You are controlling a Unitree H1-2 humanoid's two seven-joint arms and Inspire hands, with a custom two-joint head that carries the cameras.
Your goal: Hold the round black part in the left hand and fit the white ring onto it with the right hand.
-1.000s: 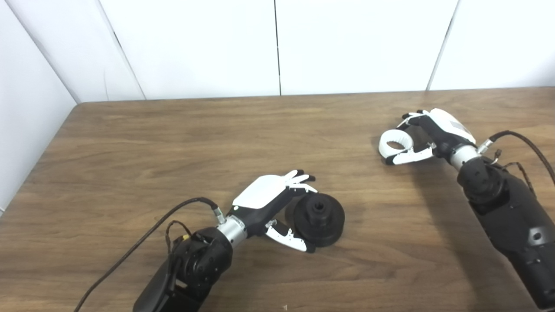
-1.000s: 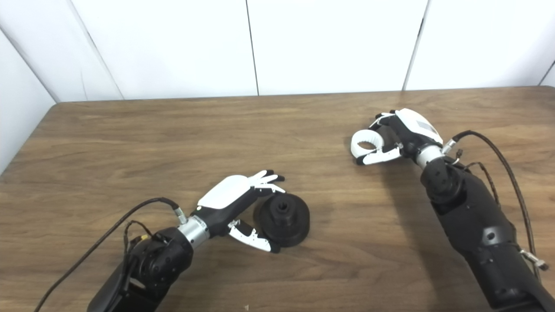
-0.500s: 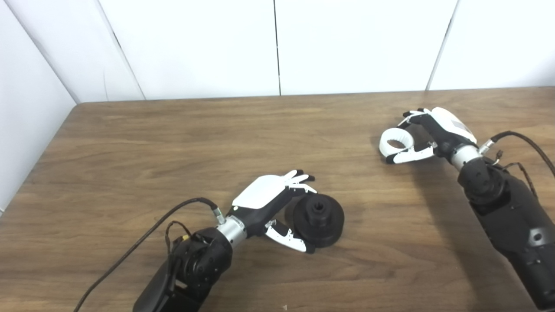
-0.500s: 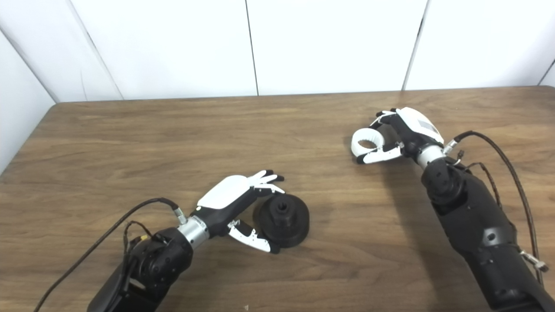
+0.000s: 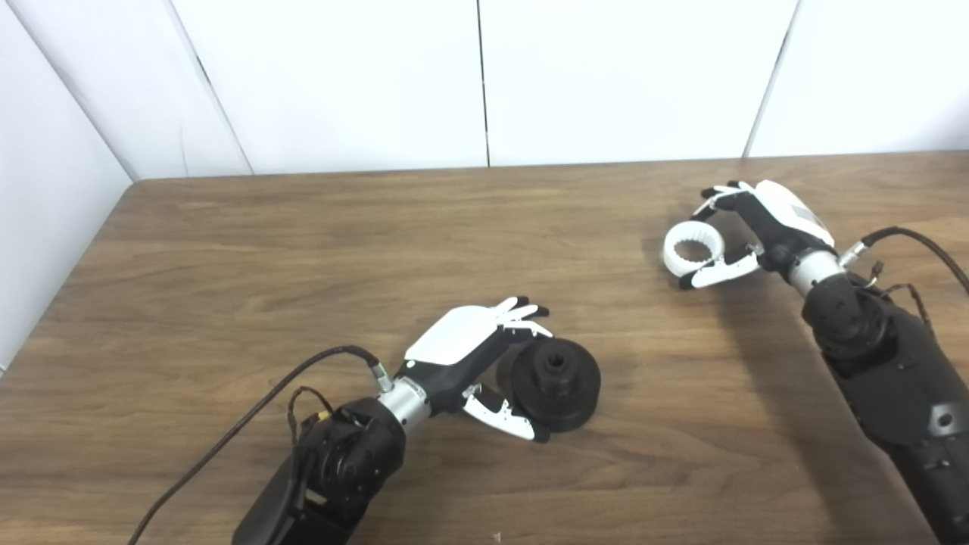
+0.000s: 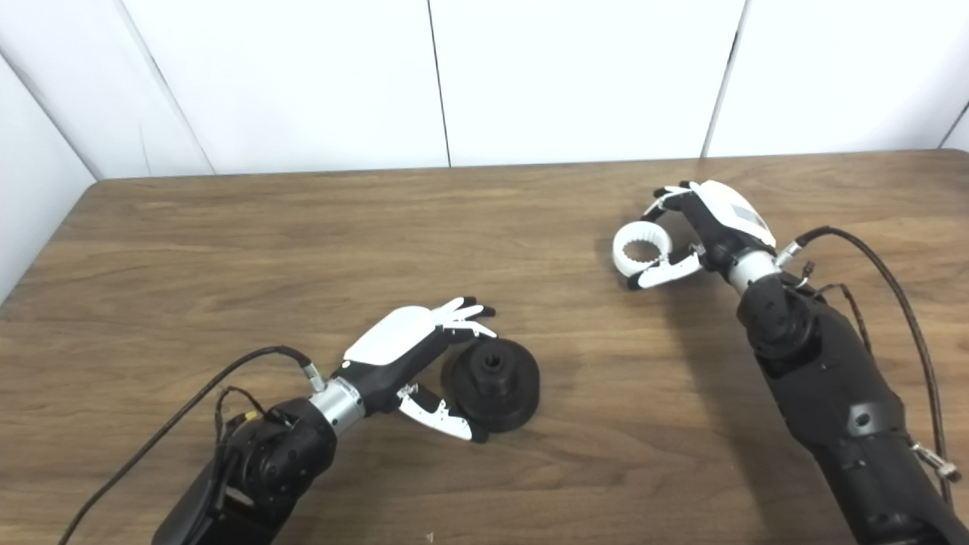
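Observation:
The round black part (image 5: 555,382) lies flat on the wooden table (image 5: 303,250), a raised hub with a hole facing up. My left hand (image 5: 477,352) cups its left side, fingers spread over the far rim and thumb along the near rim, not closed on it. At the far right my right hand (image 5: 749,227) is shut on the white ring (image 5: 690,253), pinched between thumb and fingers. The ring is tilted so its toothed inner face shows, and it hangs a little above the tabletop.
A black cable (image 5: 250,424) trails from the left wrist toward the near edge, and another cable (image 5: 916,242) loops off the right wrist. White wall panels (image 5: 484,76) stand behind the table's far edge.
The right hand has risen slightly with the white ring and tilted it, so the ring's inner teeth now show. The left hand and black part have not moved.

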